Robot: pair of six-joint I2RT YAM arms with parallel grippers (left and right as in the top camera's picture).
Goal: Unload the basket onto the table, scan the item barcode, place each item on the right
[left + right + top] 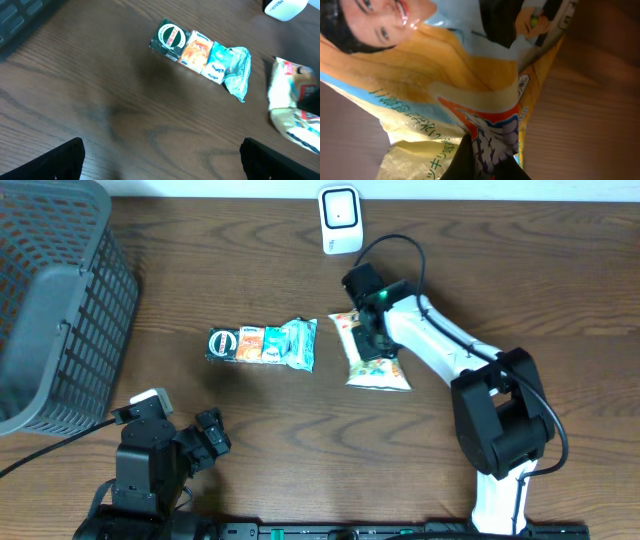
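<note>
My right fingers (459, 167) are pinched together on a fold of the snack bag (385, 372), its printed film squeezed between their dark tips, while my left fingers (60, 162) stand wide apart with nothing between them. Everything sits on the dark wooden table (300, 450). The biggest thing on it is the grey mesh basket (60, 310), filling the far left corner, well apart from both of my hands. Next in size is the snack bag, yellow and pale with a smiling face printed on it, lying right of centre; my right gripper (368, 332) holds it near its middle, and I cannot tell whether that part is lifted off the wood. Just to its left, near but not touching, lies a wrapped row of small cartons (262, 345), green, orange and teal, its crimped teal end pointing towards the bag. Smallest is the white barcode scanner (340, 220), standing at the far edge just beyond the bag. My left gripper (215, 435) hangs well above the table at the near left, in front of the carton row and well apart from it
</note>
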